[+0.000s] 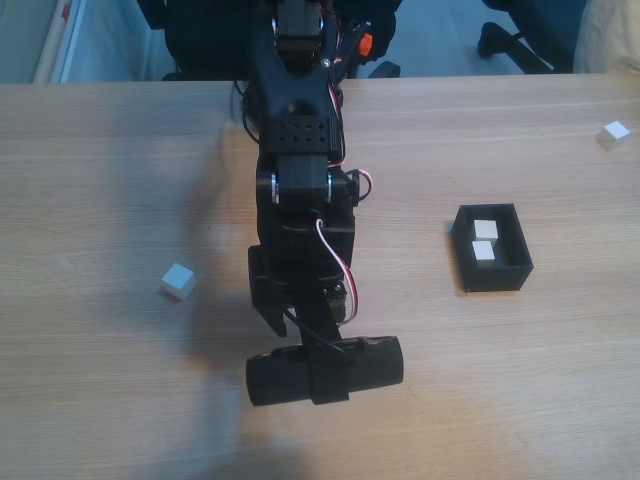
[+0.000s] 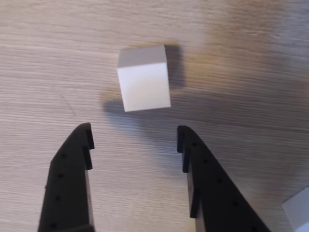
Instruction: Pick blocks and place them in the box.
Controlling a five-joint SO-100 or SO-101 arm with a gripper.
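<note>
Matte white block [image 2: 144, 78] sits on woodgrain table [image 2: 251, 58] before the wide-spread black pincer [image 2: 134, 135].

You have four white blocks in the fixed view: one loose block [image 1: 177, 282] on the table left of the arm, one block [image 1: 614, 133] near the far right edge, and two inside the box, a block [image 1: 486, 230] and another block [image 1: 483, 251] beside it. You have one black box [image 1: 512, 274]. The wrist view gives you one whole block [image 2: 144, 78] and a corner of another [image 2: 298, 209].
</note>
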